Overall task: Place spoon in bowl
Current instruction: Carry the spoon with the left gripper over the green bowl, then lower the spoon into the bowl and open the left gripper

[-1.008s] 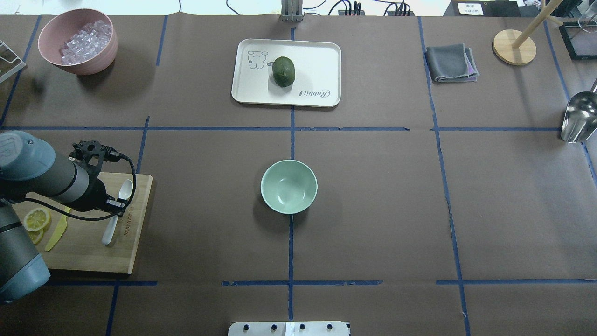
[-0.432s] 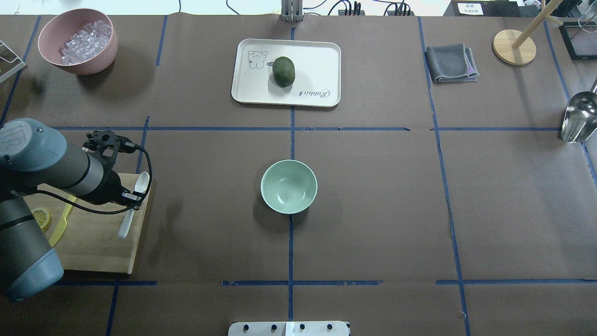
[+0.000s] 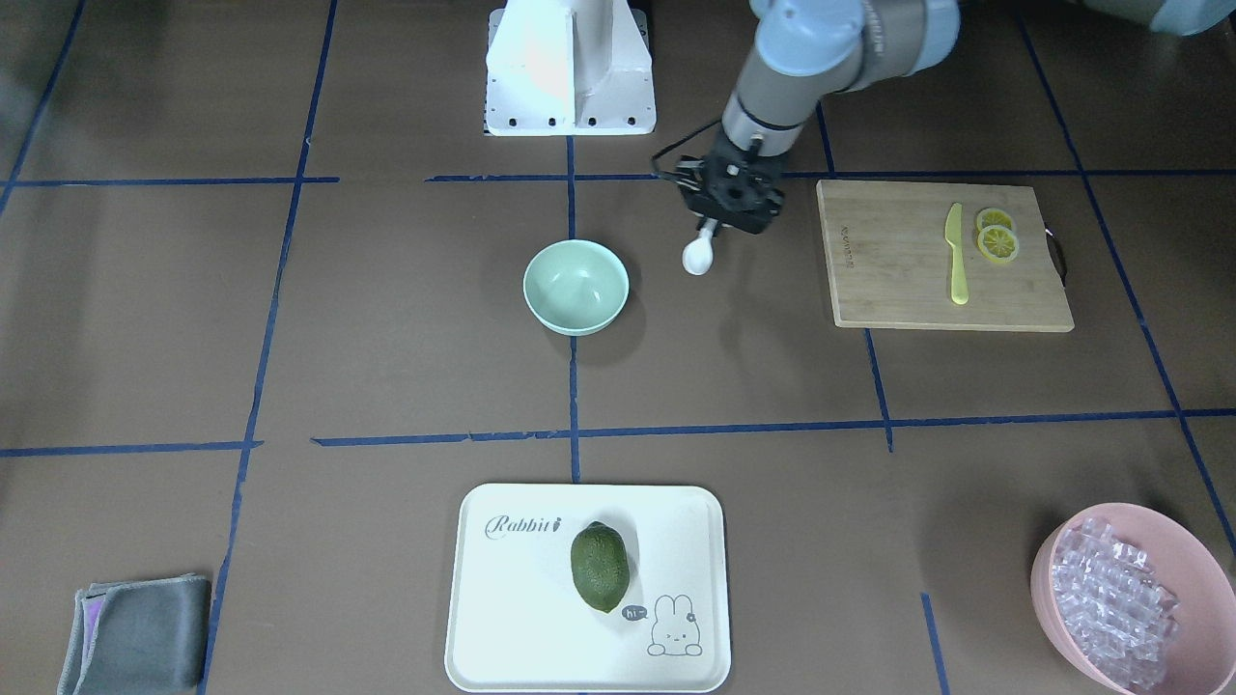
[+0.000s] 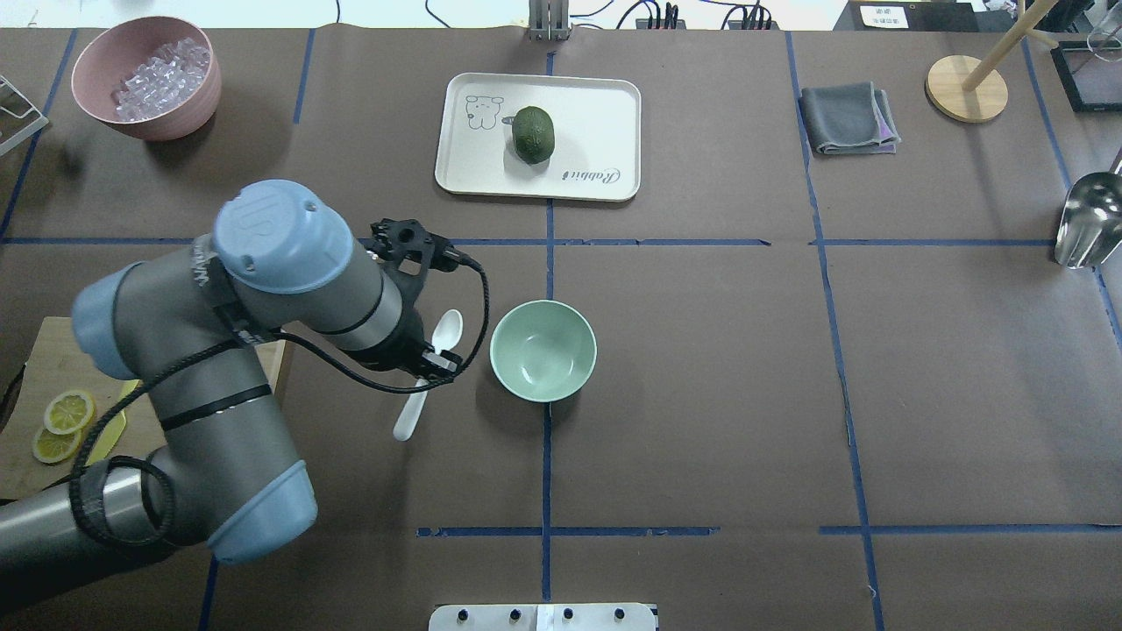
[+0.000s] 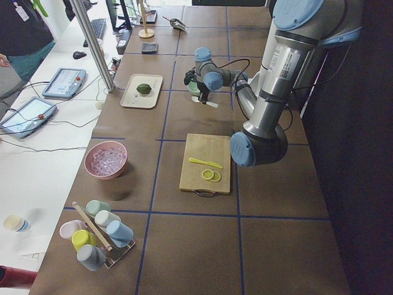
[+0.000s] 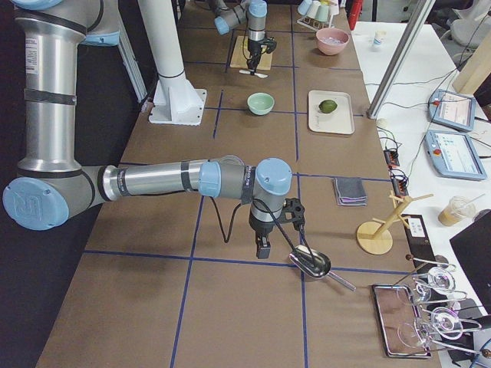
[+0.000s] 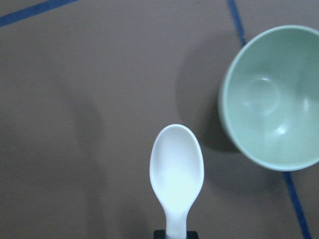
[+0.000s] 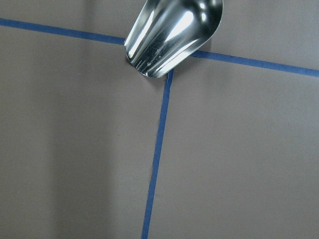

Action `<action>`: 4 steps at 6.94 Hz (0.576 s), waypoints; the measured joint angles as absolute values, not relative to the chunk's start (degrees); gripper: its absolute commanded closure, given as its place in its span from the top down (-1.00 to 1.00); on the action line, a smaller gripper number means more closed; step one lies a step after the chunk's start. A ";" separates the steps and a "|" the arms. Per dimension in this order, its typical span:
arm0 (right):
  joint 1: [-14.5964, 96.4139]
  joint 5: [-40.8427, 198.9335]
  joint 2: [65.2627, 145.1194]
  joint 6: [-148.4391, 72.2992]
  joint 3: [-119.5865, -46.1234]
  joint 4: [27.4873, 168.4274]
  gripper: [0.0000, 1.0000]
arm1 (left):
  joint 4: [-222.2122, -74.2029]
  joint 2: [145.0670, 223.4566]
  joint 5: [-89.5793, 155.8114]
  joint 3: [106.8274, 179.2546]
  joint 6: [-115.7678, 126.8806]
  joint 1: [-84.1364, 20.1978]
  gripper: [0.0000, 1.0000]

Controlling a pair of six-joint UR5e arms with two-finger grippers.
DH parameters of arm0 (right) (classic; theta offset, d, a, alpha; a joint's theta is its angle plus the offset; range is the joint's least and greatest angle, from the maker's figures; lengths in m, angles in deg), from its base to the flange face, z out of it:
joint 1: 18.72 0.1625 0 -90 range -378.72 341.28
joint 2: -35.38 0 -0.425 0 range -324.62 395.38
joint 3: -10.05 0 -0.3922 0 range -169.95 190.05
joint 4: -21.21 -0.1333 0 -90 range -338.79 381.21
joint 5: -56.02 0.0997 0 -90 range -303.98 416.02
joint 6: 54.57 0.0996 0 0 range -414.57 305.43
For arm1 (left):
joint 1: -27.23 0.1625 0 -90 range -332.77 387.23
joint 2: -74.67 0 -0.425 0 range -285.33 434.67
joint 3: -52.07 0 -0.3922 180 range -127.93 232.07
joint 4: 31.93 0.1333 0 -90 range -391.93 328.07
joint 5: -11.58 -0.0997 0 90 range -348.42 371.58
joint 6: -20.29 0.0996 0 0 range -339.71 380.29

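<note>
My left claw [image 4: 428, 368] is clamped narrow on the slim handle of the small white plastic spoon [image 4: 448, 330]. I hold the spoon clear of the brown paper-covered table [image 4: 701, 394], its oval scoop hollow-up and pointing away from the robot, with the handle's end sticking out behind the fingers. The spoon is not in the bowl. The small round pale mint-green bowl [image 4: 543, 350] stands just beside the claw, on its right, with a strip of bare table between scoop and rim. Well to the claw's left lies a wooden cutting board [image 3: 898, 261] with a yellow plastic knife [image 3: 955, 256] and lemon slices [image 3: 997, 241] on it. Far ahead of the claw sits a cream rectangular tray [image 3: 521, 598] holding a dark green oval fruit [image 3: 600, 567], and ahead to the left stands a larger pink bowl [image 4: 171, 127] of clear crinkled pieces. My right claw [image 6: 262, 249] hangs near a shiny metal scoop [image 8: 169, 35]; I cannot tell how its jaws stand.
</note>
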State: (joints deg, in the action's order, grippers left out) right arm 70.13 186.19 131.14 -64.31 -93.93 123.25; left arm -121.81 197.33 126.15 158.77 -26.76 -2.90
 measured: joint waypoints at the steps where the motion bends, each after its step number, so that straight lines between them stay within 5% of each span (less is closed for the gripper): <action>1: 70.13 186.19 131.16 -64.27 -93.97 123.25 1.00 | -121.73 201.60 124.20 155.36 -26.72 -1.06 -1.00; 3: 70.13 186.19 131.18 -64.21 -93.99 123.25 1.00 | -121.74 209.55 122.62 147.25 -26.93 0.46 -0.93; 4: 70.14 186.19 131.18 -64.22 -93.96 123.25 1.00 | -121.77 212.36 122.48 143.50 -26.87 0.61 -0.20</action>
State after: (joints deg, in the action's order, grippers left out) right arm 70.14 186.19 131.18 -64.22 -93.96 123.25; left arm -121.77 212.36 122.48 143.50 -26.87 0.61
